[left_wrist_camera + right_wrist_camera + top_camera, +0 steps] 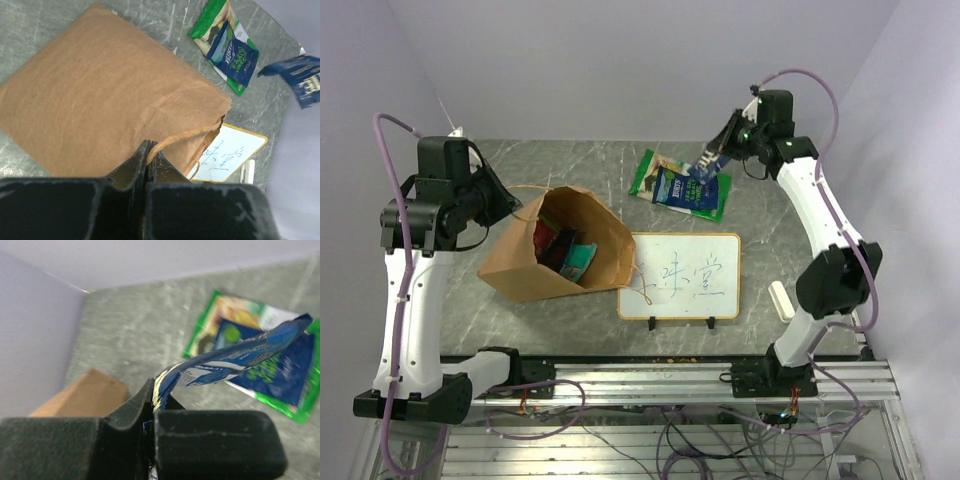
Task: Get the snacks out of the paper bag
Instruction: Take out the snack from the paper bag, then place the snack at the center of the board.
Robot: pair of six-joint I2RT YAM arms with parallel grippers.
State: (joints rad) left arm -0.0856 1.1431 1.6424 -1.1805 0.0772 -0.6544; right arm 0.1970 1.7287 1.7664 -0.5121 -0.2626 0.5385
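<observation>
Left end effector [148, 152] pinches the twisted string handle [182, 136] of the brown kraft paper bag [100, 90], steadying it, while right end effector [152, 392] clamps a dark blue glossy wrapper [240, 355] at one o'clock.

Robotics lab; plain pale walls [620, 60], aluminium rail frame [650, 384], loose cabling [705, 432].

Open paper bag [520, 268] holds snacks [568, 258]; green packet [653, 172] lies flat beyond it.
</observation>
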